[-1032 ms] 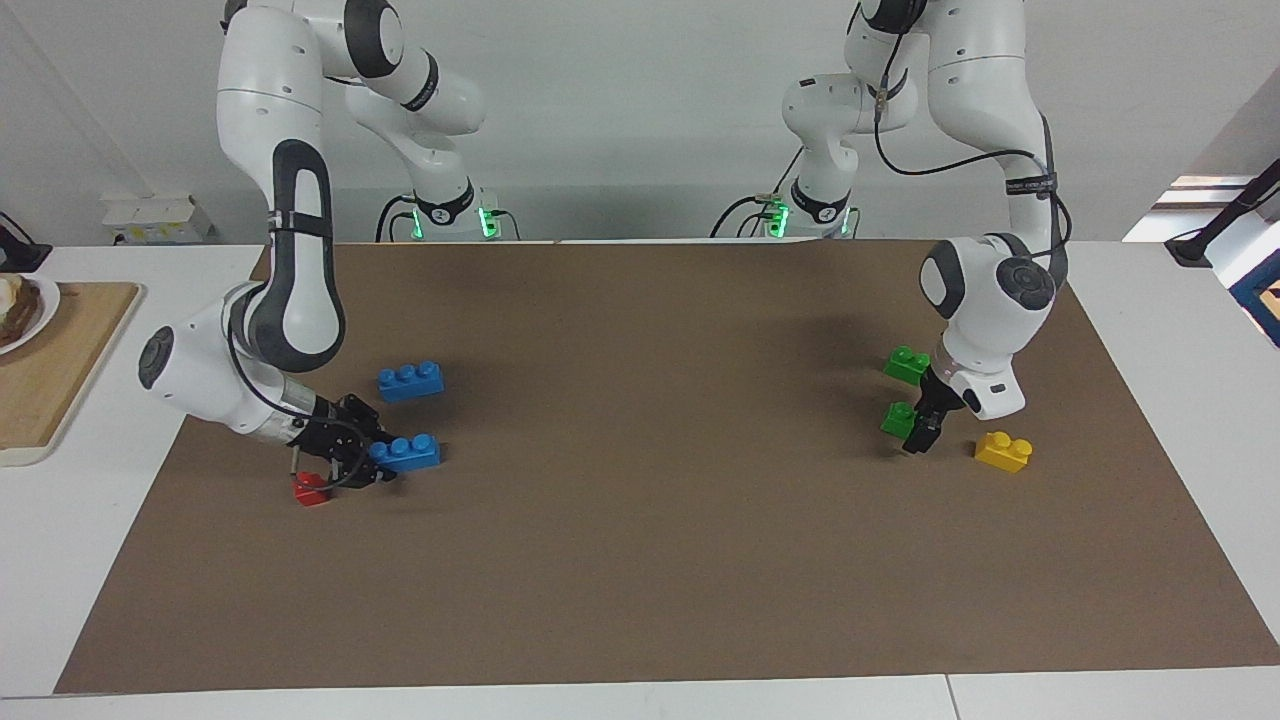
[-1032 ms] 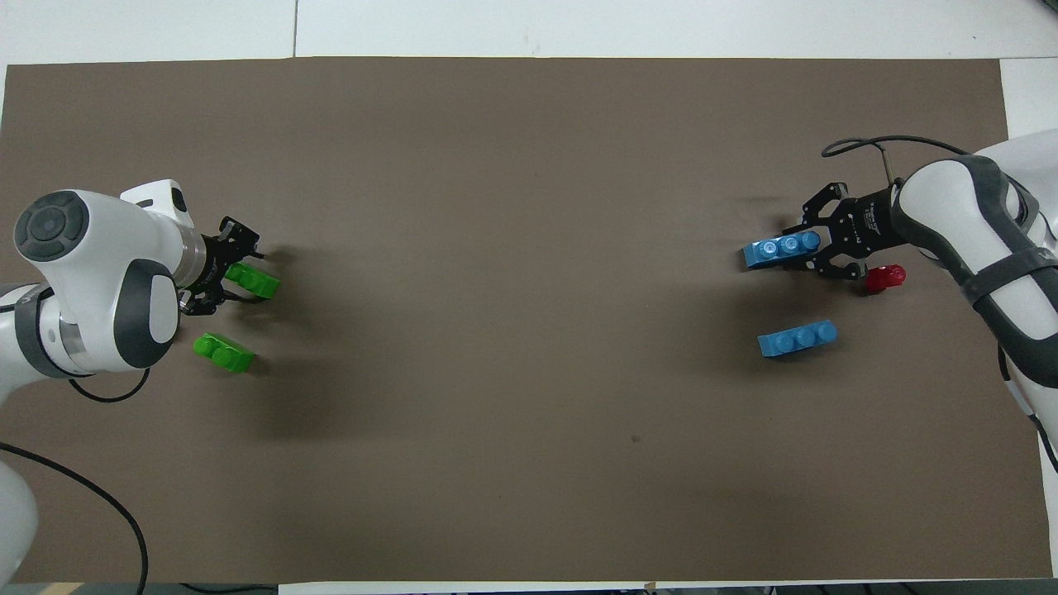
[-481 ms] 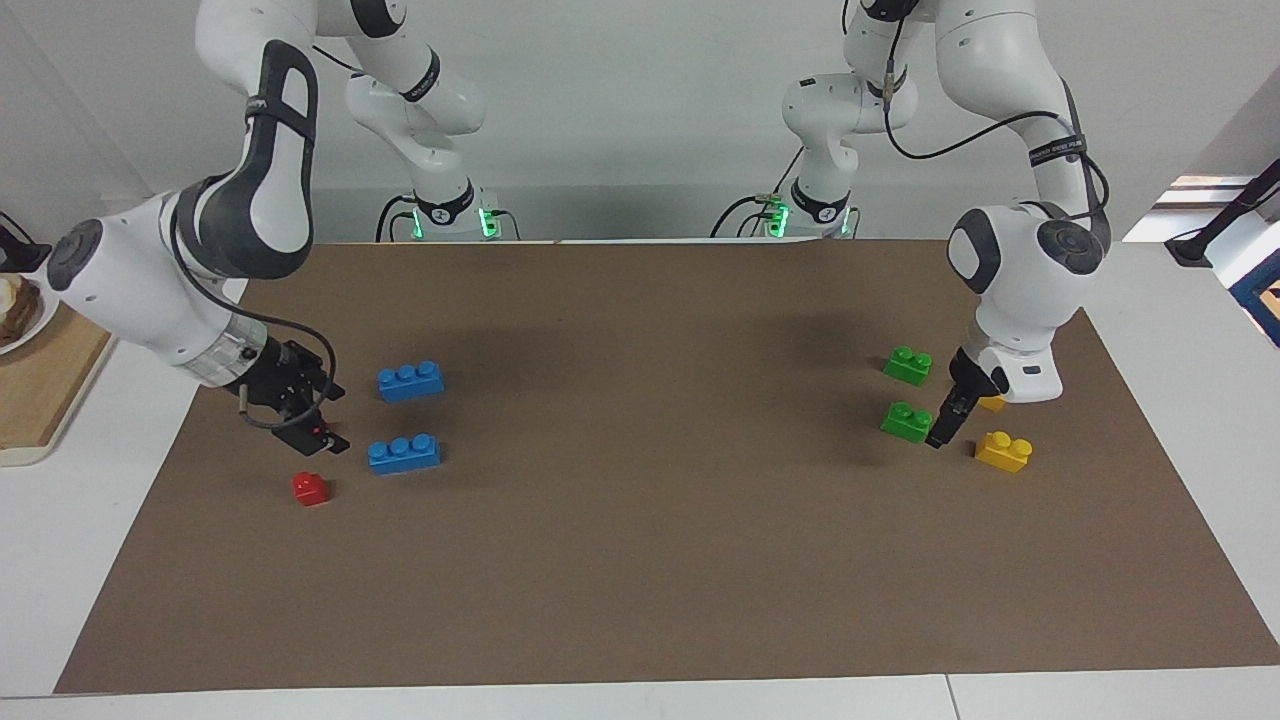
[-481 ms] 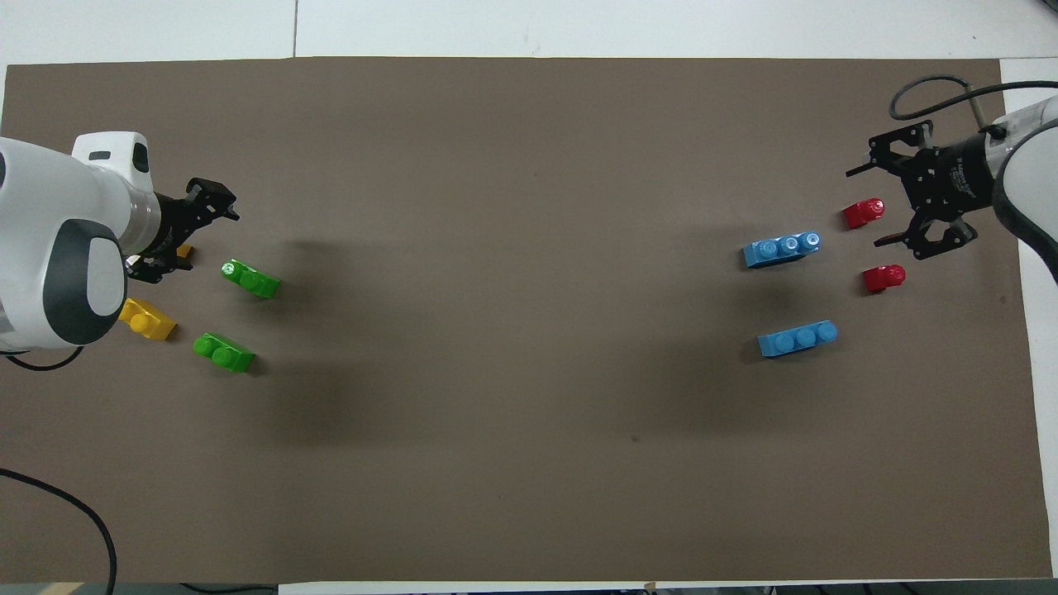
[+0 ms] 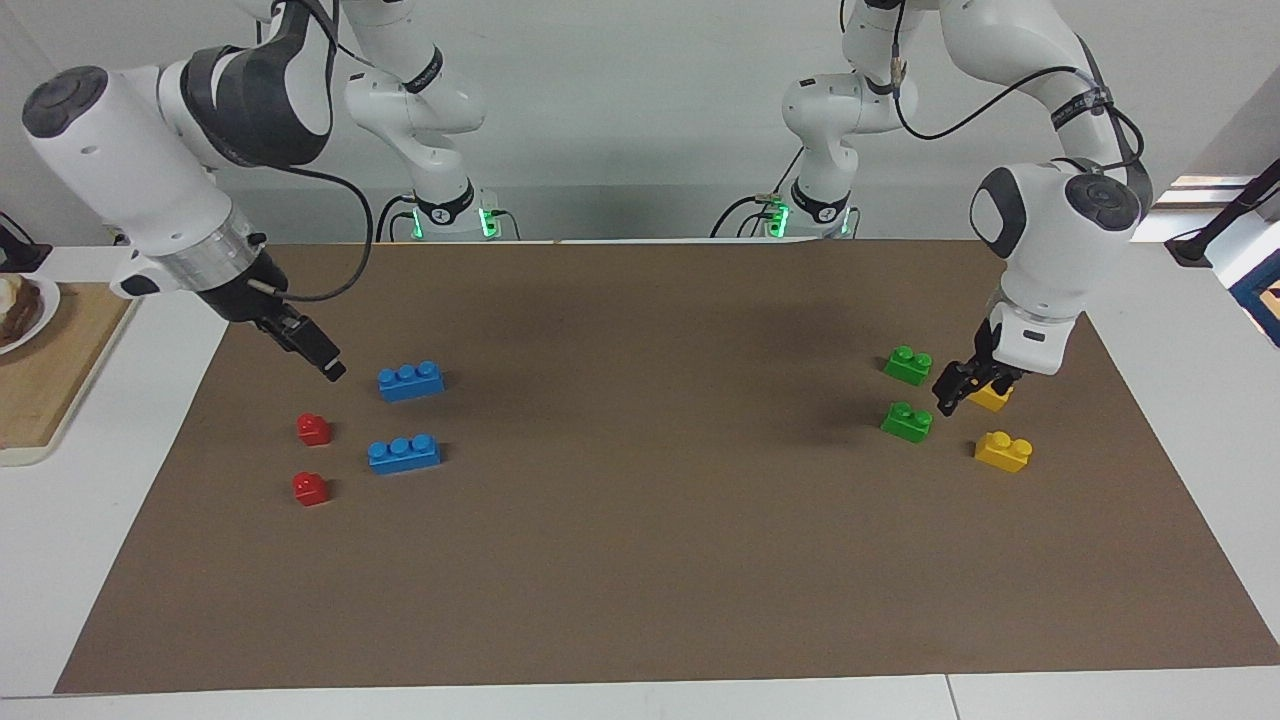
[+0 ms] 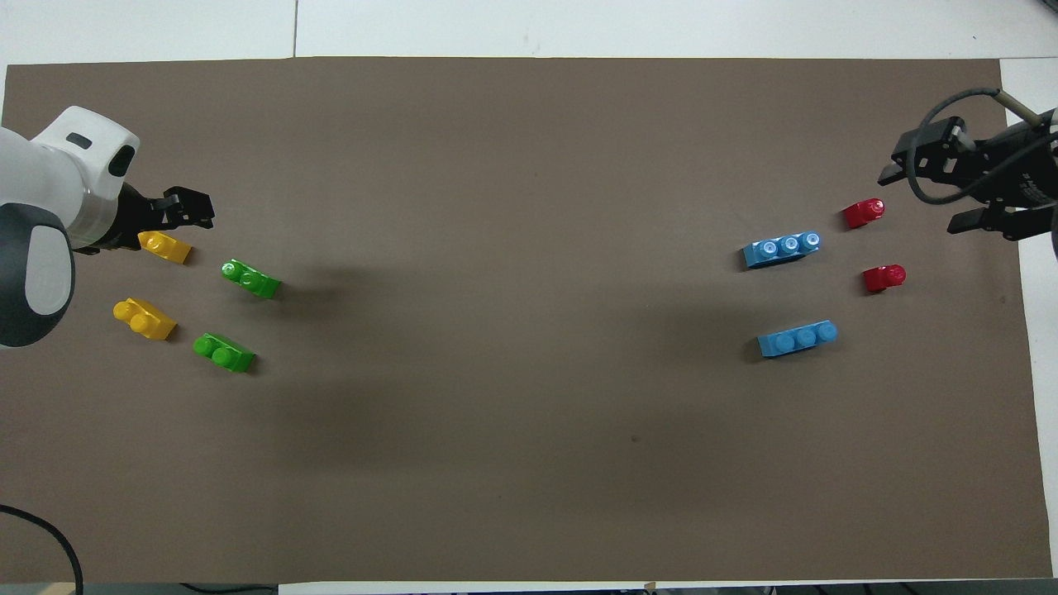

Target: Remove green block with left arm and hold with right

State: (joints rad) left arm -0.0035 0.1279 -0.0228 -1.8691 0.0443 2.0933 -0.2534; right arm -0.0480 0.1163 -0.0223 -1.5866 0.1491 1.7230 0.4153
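Facing view, read from one side to the other, begins with the right gripper [image 5: 335, 370]. It hangs in the air over the brown mat [image 5: 640, 600], toward the right arm's end of the table [image 5: 60, 600] and closer to the edge opposite the robots. In the overhead view its pincer [image 6: 924, 200] is released and carries nothing. Two red blocks [image 5: 313, 429] and two blue blocks [image 5: 411, 381] lie under and beside it.

The middle of the mat is bare. Toward the left arm's end lies the green block [image 5: 906, 421] on the mat, loose and joined to nothing. A second green block [image 5: 907, 364] lies just beside it, nearer to the robots' edge. The left gripper [image 5: 960, 385] hangs over the two yellow blocks [image 5: 1003, 450], near the green ones. Its pincer looks released and grasps nothing.

The removing is not yet done. Several things could go wrong from here:
- The two green blocks are alike and close, so the left gripper may close on the wrong one or push the neighbour away.
- A yellow block may be knocked during the descent.
- The block is small and offers little surface for two pincers, so it may slip and fall at the handing over.
- The right gripper is well apart from it and has a long way to come.
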